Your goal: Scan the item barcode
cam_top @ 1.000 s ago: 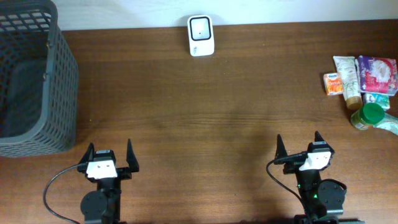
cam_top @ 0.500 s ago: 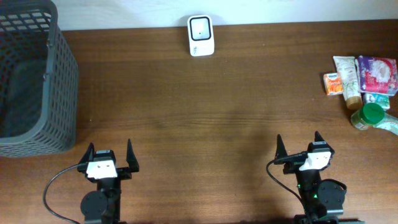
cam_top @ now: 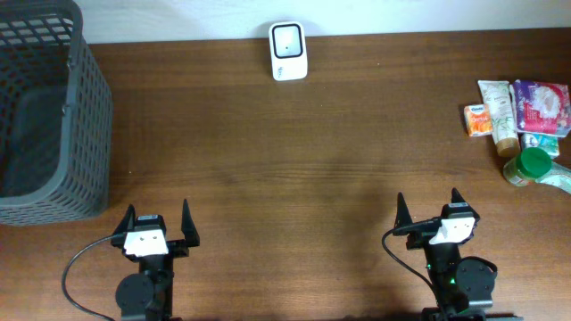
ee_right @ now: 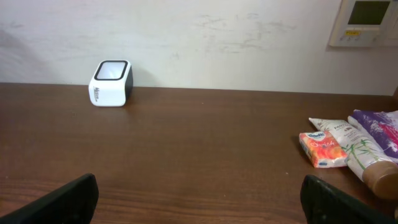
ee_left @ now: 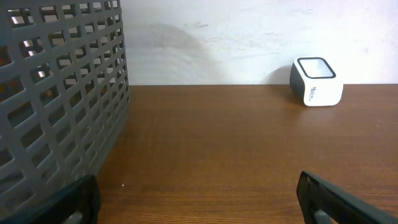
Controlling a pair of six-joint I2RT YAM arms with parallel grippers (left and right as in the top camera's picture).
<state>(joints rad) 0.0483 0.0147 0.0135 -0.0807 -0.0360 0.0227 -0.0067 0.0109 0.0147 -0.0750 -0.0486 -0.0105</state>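
A small white barcode scanner [cam_top: 288, 51] with a dark window stands at the back edge of the table; the wrist views also catch this scanner [ee_left: 316, 81] [ee_right: 111, 83]. Items lie in a cluster at the right: an orange packet [cam_top: 478, 119] [ee_right: 321, 149], a cream tube [cam_top: 500, 112] [ee_right: 357, 154], a purple packet [cam_top: 541, 107] and a green-capped bottle [cam_top: 533, 167]. My left gripper [cam_top: 155, 222] [ee_left: 198, 199] rests open at the front left, empty. Open and empty too, my right gripper [cam_top: 428, 209] [ee_right: 200, 198] sits at the front right, well short of the items.
A tall dark grey mesh basket [cam_top: 45, 107] [ee_left: 56, 99] fills the back left corner, close ahead of my left gripper. A white wall runs behind the table, with a wall panel [ee_right: 367, 22] at the upper right.
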